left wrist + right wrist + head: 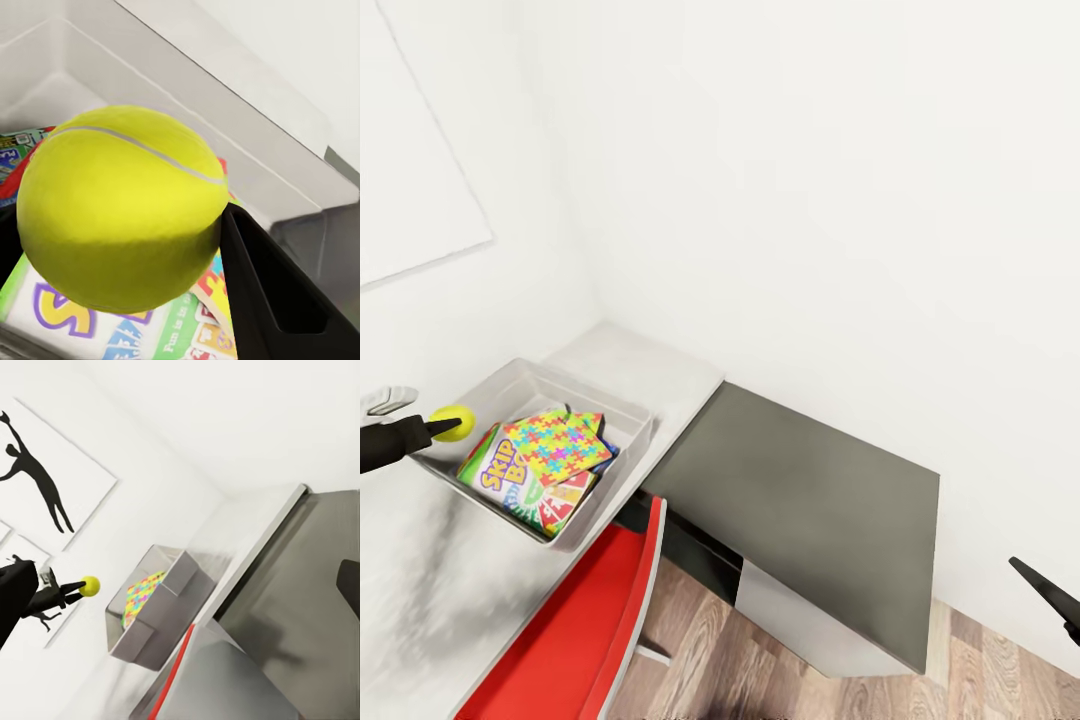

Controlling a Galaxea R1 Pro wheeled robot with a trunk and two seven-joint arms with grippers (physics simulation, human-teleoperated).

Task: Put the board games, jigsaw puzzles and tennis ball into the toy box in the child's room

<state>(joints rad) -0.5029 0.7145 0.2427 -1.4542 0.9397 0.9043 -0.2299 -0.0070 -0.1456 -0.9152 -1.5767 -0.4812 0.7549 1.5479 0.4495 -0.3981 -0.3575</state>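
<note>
The yellow-green tennis ball point(452, 422) hangs just above the near left rim of the grey toy box point(618, 472), with my left gripper point(444, 426) shut on it. In the left wrist view the tennis ball point(124, 206) sits between the black fingers point(277, 292), over the printed boxes. Inside the toy box lie the SKIP-BO board game point(498, 472), a bright jigsaw puzzle box point(556, 444) on top of it, and more flat boxes underneath. The toy box stands on the pale grey table point(650, 362). My right gripper point(1055, 600) hangs open at the lower right, far from the box.
A lower dark olive-grey cabinet point(800, 490) with white sides adjoins the table on the right. A red chair point(585, 625) stands below the table's front edge. White walls close in behind, and the wood-plank floor point(720, 660) shows below.
</note>
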